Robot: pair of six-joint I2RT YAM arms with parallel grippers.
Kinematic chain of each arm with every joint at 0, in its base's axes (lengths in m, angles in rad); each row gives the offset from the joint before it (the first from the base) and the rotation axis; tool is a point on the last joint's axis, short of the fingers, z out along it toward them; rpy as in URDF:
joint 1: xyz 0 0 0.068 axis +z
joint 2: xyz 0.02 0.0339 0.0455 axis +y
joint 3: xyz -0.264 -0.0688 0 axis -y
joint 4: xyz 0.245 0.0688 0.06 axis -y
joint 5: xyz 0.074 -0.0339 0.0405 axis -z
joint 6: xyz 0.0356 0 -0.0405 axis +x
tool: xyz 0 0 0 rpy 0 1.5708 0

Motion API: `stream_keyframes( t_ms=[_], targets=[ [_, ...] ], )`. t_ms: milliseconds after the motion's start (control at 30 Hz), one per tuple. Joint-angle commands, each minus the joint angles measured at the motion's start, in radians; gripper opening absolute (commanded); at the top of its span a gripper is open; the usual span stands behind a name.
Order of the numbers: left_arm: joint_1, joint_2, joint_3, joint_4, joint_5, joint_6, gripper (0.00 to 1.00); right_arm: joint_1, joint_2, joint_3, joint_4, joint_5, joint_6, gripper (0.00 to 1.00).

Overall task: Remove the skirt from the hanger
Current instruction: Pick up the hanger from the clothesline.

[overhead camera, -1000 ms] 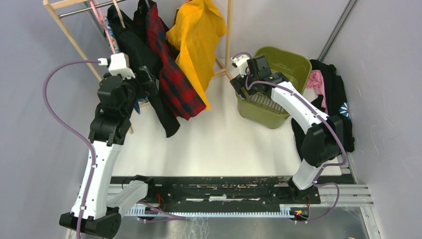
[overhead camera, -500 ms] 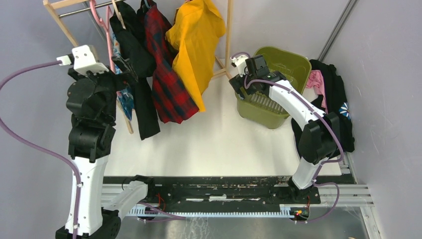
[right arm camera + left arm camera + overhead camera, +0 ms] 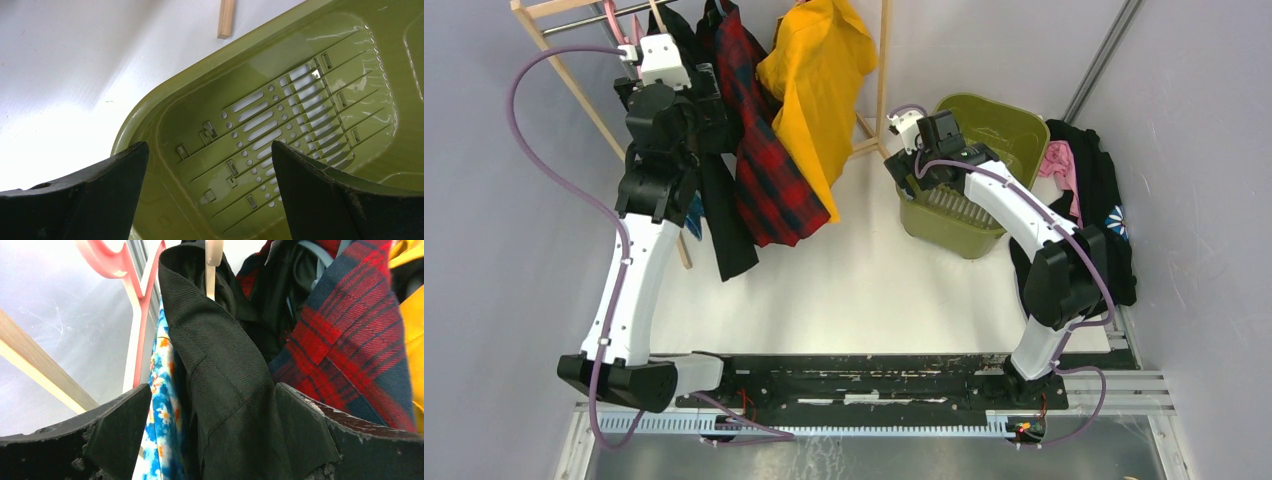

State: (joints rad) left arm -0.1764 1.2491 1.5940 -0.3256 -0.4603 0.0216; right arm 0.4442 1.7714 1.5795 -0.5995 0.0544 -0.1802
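My left gripper (image 3: 212, 410) is spread wide at far left, with the black skirt (image 3: 220, 355) on its cream hanger (image 3: 212, 262) hanging between the fingers. My right gripper (image 3: 210, 165) hangs spread over the green basket (image 3: 225, 75).

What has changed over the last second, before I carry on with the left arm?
The left arm swung out left, then rose back toward the rail; the left fingers now stand open either side of the black garment, gripping nothing. Its hem swung leftward. The right arm stayed over the green basket, right fingers open.
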Motion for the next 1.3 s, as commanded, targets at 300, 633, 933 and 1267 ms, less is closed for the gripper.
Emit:
stream_keyframes(
  t_ms=[300, 633, 933, 1267],
  targets=[
    [0.009, -0.088, -0.033, 0.136, -0.004, 0.075, 0.99, 0.004, -0.020, -0.007, 0.041, -0.021, 0.031, 1.00],
    [0.139, -0.102, -0.067, 0.141, -0.001, 0.114, 0.99, 0.004, -0.007, 0.010, 0.042, -0.062, 0.072, 1.00],
    [0.178, 0.047, 0.020, 0.197, 0.092, 0.119, 0.99, 0.005, -0.066, -0.057, 0.054, -0.050, 0.098, 0.99],
    [0.223, 0.123, 0.119, 0.183, 0.086, 0.134, 0.96, 0.006, -0.164, -0.184, 0.041, -0.011, 0.131, 0.95]
  ],
)
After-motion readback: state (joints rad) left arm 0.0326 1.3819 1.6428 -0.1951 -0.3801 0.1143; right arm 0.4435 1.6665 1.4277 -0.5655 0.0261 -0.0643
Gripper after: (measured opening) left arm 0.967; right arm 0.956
